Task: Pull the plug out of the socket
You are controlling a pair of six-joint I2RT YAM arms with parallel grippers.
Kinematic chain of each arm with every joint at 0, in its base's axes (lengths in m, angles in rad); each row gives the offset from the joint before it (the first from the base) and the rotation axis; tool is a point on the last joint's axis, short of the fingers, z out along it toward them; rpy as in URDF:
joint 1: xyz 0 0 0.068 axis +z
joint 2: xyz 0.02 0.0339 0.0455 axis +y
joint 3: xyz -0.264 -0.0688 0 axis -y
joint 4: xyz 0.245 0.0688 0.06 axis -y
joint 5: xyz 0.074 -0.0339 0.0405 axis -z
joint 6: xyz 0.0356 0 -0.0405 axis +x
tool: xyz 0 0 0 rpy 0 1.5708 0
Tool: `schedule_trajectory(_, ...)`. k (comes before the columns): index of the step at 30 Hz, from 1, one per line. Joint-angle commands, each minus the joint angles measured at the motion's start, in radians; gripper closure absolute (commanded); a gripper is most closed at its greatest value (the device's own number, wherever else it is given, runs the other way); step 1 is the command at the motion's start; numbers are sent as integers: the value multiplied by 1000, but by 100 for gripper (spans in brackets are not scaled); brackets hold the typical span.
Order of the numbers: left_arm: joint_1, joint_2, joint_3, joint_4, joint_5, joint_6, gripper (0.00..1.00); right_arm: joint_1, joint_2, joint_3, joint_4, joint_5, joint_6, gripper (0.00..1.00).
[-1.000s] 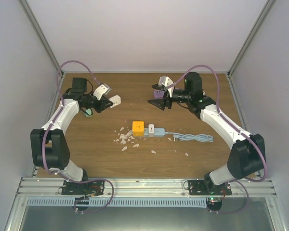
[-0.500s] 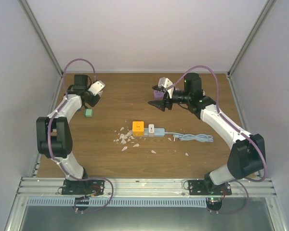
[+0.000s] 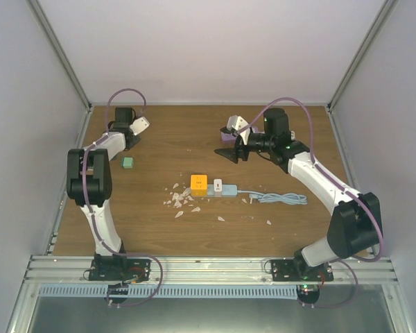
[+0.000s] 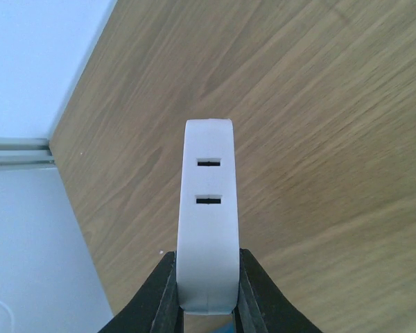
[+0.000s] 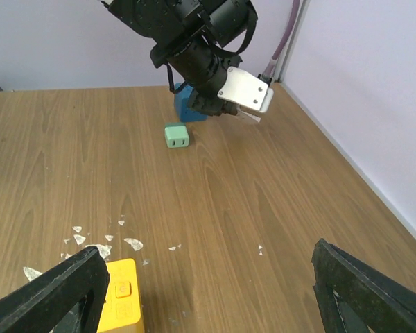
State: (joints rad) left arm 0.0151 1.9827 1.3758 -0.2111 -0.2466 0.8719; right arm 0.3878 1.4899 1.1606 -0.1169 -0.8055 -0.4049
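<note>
- My left gripper point(image 4: 206, 305) is clamped tight: its two black fingers point(image 4: 163, 291) press on either side of a white adapter point(image 4: 208, 208), which sticks straight out past the tips with two narrow slots facing my wrist camera.
- Beyond that adapter lies bare wooden table point(image 4: 319, 139), with the left wall meeting the board just to one side – I am over the far left corner.
- Just beside that corner, on the wood, a green adapter point(image 5: 176, 135) lies flat, and a blue block point(image 5: 186, 107) sits behind it, partly hidden by my left wrist.
- My right gripper point(image 5: 209, 253) is spread wide and has hold of nothing; one finger point(image 5: 55, 295) shows at each lower corner of its wrist view, with open table between them.
- It hangs over the far middle of the table, well apart from the power strip point(image 3: 209, 190).
- The strip lies at the middle of the table – an orange plug point(image 3: 198, 183) is seated at its left end and a small white plug point(image 3: 218, 184) sits beside it.
- Its pale cable point(image 3: 281, 199) trails off to the right.
- White chips point(image 3: 179, 200) are scattered on the wood by the orange plug.
</note>
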Motion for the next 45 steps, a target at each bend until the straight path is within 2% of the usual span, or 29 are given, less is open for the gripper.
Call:
schedule_trajectory(1,-7,45,-9,151,-91,92,100,-3,-12,-23,-14,21,-31,19)
schedule_trajectory(5,-7,79,-23,175,-115,103,99,-2,-11,-33,-18,27,-42,19)
schedule_trajectory(8,-38,94,-36,169,-120,100,91,-3,-7,-33,-19,32,-47,19)
schedule_trajectory(16,-50,53,-62,63,-63,40,55,-2,-2,-54,-25,40,-62,19)
schedule_trajectory(25,-49,-85,-111,-34,82,8,22,-3,-21,-80,-37,33,-81,17)
schedule_trajectory(29,-49,-178,-119,-122,263,1,10,-5,-40,-78,-28,32,-55,14)
schedule_trajectory(32,-48,-266,-139,-192,474,17,2,-10,-62,-82,-20,33,-29,9)
schedule_trajectory(39,-52,-412,-164,-412,957,129,1,-23,-128,-139,-28,36,-40,2)
schedule_trajectory(45,-73,-444,-175,-518,1138,158,1,-26,-167,-218,-64,29,-118,2)
